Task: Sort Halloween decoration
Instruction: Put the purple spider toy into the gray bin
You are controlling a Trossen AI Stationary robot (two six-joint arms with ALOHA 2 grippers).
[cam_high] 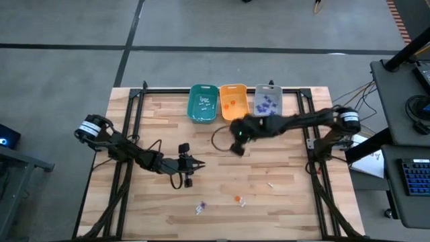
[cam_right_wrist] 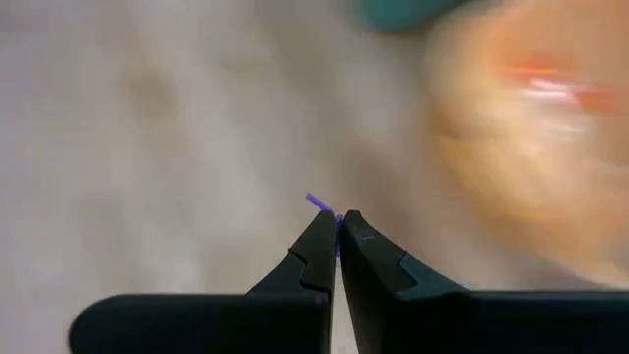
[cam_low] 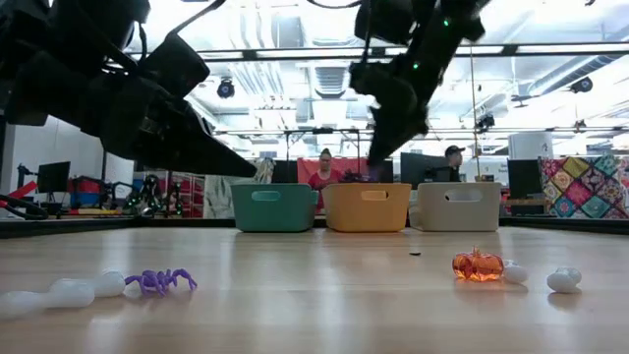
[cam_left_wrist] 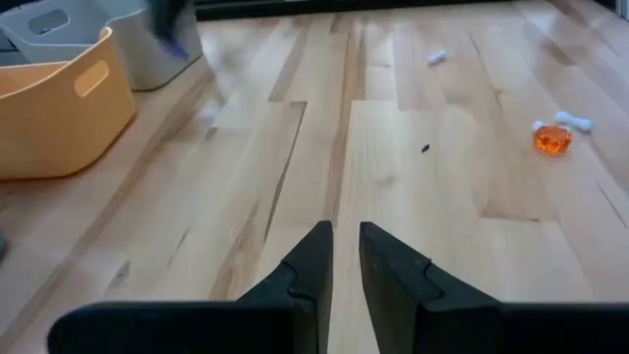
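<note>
Small Halloween decorations lie on the near part of the table: a purple spider (cam_low: 162, 281), an orange pumpkin (cam_low: 478, 265) and white bits (cam_high: 271, 184). My right gripper (cam_high: 236, 149) hangs above the table just in front of the orange bin (cam_high: 233, 101), shut on a purple trinket of which only a sliver shows. My left gripper (cam_left_wrist: 346, 246) hovers over bare wood at the table's middle left. Its fingers stand a narrow gap apart with nothing between them. My right gripper pinches a thin purple strand (cam_right_wrist: 319, 205) of a trinket between its two fingertips. Only that strand sticks out past the tips, and the fingers hide the rest. The fingers slant downward, and the trinket is lifted clear of the table.
A teal bin (cam_high: 202, 103), the orange bin and a grey bin (cam_high: 268, 102) stand in a row at the far edge, each with small pieces inside. A black cable loop (cam_high: 218, 138) sticks out from my right arm's wrist. People (cam_low: 324, 167) sit in the room behind.
</note>
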